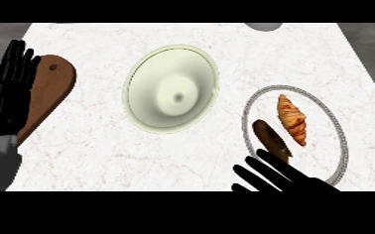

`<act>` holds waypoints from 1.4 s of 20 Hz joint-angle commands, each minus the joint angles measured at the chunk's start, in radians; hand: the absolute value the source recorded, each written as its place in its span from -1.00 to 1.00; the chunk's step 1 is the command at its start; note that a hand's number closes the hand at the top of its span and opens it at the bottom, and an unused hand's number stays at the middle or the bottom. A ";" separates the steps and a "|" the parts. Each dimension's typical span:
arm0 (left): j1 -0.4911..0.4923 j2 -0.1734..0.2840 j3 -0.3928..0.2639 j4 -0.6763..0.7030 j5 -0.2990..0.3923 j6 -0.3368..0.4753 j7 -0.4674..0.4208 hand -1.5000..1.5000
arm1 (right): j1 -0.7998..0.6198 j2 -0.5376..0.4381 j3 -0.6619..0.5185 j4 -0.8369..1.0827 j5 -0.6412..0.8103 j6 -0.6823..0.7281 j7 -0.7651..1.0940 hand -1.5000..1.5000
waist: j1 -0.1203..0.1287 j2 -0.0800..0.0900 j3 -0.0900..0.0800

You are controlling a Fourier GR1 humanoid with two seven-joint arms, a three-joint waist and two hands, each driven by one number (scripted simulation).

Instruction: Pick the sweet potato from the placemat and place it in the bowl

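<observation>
Right hand: nearest the camera at the lower edge, fingers straight and spread, holding nothing, tips just beside the sweet potato.
Tabletop: pale marbled surface carrying all items.
Bowl: cream, round, centre of tabletop, well apart from the placemat.
Placemat: oval, white with patterned rim, right side.
Cutting board: brown wood, left edge.
Left hand: fingers straight, resting at the left edge, overlapping the cutting board.
Croissant: on placemat.
Sweet potato: dark brown, on placemat, left of croissant.
</observation>
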 commanded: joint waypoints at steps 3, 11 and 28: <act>0.012 -0.013 0.004 -0.004 -0.012 -0.003 -0.015 0.00 | -0.009 -0.150 -0.004 -0.184 0.027 0.274 0.194 -1.00 | 0.005 0.003 0.000; -0.006 -0.029 0.028 0.001 -0.030 -0.044 0.001 0.00 | -0.144 -0.034 0.021 -0.109 0.004 0.527 0.317 -1.00 | 0.028 0.010 0.003; -0.026 -0.082 0.128 0.044 -0.102 -0.137 0.012 0.00 | -0.123 0.082 0.002 0.227 0.273 0.385 0.102 -1.00 | 0.026 0.012 0.004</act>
